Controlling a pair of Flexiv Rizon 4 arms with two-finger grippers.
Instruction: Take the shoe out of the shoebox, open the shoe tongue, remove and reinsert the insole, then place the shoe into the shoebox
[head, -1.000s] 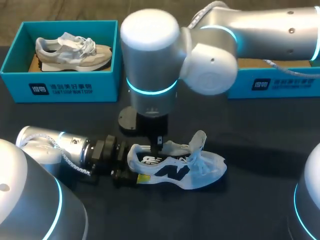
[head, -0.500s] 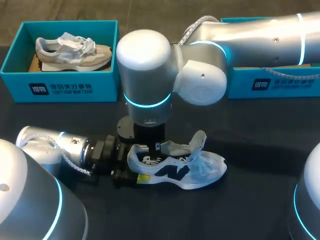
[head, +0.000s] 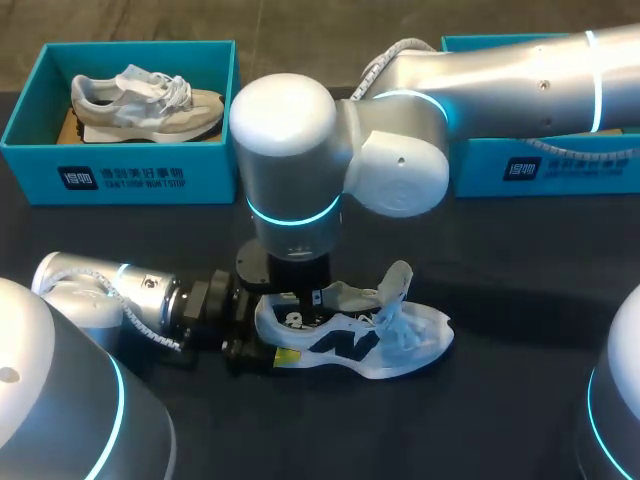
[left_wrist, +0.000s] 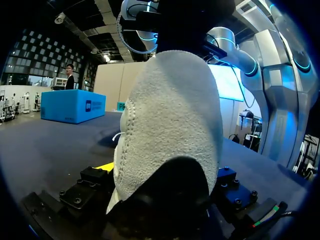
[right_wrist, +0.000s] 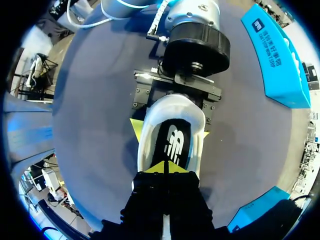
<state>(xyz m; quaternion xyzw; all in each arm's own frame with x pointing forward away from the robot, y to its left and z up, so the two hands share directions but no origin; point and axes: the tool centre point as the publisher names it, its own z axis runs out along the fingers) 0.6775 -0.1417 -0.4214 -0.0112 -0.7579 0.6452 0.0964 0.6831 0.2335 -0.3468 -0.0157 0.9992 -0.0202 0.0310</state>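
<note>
left hand (right_wrist: 170, 131) clamps the heel of the white shoe (head: 350, 340) on the counter (head: 500, 300); right hand (right_wrist: 165, 169), fingers pressed together, tips at the black insole (right_wrist: 173, 142)

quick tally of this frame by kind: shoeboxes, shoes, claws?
Shoeboxes: 2 (left shoebox, right shoebox, both teal)
Shoes: 2 (beige shoe in the left shoebox, white shoe on the table)
Claws: 2 (left claw at the white shoe's heel, right claw over its opening)
Total: 6
</note>
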